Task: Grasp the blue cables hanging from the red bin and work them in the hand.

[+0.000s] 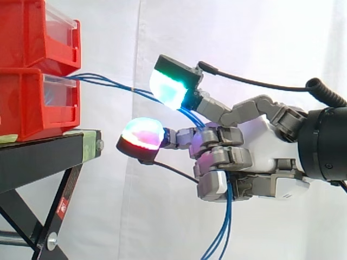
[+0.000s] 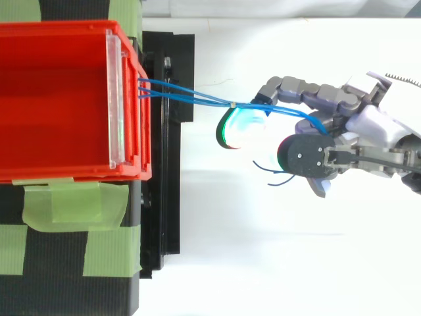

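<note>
**Blue cables held in the hand, away from the red bin**

Blue cables (image 1: 111,82) leave the front lip of the lower red bin (image 1: 27,105) and run in a shallow slope away from it to the hand (image 1: 255,135), which sits well clear of the bin's front and slightly below its lip. The hand's lower fingers are curled tight round the strands, and the loose ends hang straight down beneath them. One fingertip (image 1: 171,86), glowing green and cyan, reaches back towards the bin and stands clear to the side of the cables. Another (image 1: 142,134), glowing red and magenta, points at the bin below the strands. The bin rests on a black stand (image 1: 38,160).
</note>
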### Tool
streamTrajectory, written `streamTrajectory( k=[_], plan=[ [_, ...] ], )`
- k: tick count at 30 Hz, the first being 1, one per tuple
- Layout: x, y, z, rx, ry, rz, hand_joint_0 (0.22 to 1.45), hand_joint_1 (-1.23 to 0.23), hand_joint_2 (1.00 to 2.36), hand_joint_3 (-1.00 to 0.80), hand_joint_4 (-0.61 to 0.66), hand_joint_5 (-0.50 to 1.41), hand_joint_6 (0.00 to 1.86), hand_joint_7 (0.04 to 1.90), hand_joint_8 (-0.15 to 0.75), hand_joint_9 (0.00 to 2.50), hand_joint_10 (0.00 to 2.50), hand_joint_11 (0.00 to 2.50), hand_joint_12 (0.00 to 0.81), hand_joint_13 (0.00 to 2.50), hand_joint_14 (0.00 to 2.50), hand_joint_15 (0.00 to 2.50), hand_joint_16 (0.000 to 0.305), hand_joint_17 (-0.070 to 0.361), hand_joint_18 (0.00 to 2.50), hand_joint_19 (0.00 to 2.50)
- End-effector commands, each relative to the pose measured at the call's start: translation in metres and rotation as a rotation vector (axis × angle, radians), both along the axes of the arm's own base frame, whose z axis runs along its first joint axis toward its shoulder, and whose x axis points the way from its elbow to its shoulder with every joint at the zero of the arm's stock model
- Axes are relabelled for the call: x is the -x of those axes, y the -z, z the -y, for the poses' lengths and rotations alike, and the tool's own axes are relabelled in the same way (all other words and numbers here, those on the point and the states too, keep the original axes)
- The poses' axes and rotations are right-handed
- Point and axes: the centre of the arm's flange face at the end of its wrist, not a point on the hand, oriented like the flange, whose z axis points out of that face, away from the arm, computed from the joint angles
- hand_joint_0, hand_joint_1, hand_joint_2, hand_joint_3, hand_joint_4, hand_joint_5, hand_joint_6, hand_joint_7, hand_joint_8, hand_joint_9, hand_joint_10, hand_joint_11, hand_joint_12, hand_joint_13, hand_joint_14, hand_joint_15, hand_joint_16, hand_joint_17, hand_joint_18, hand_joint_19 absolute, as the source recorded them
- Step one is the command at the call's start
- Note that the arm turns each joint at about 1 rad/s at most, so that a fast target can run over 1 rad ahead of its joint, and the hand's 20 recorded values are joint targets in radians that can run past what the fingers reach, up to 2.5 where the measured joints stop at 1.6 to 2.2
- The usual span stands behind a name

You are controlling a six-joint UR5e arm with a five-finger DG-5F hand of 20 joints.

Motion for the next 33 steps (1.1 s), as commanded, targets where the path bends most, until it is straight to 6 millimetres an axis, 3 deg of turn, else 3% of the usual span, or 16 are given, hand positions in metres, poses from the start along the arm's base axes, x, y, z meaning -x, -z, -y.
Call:
streamTrajectory(
  k=[1,20,27,33],
  plan=[
    [0.0,0.001,0.0,0.0,-0.001,-0.001,0.87,-0.67,1.0,-0.96,0.16,0.26,0.16,1.31,0.277,1.05,2.5,2.5,0.411,1.28,2.5,1.82,0.041,0.093,1.34,1.13],
    [-0.001,-0.004,0.004,0.009,0.008,-0.019,0.87,-0.66,1.0,-0.98,0.16,0.26,0.16,1.32,0.277,1.05,2.5,2.5,0.411,1.28,2.5,1.82,0.041,0.093,1.34,1.13],
    [-0.006,-0.026,0.032,0.151,0.107,-0.147,0.87,-0.66,1.0,-0.99,0.16,0.27,0.16,1.32,0.277,1.05,2.5,2.5,0.411,1.28,2.5,1.82,0.041,0.093,1.34,1.13],
    [-0.012,-0.03,0.046,0.195,0.13,-0.162,0.87,-0.66,1.0,-0.99,0.17,0.27,0.18,1.32,0.277,1.05,2.5,2.5,0.411,1.28,2.5,1.82,0.041,0.093,1.34,1.13]
  ],
)
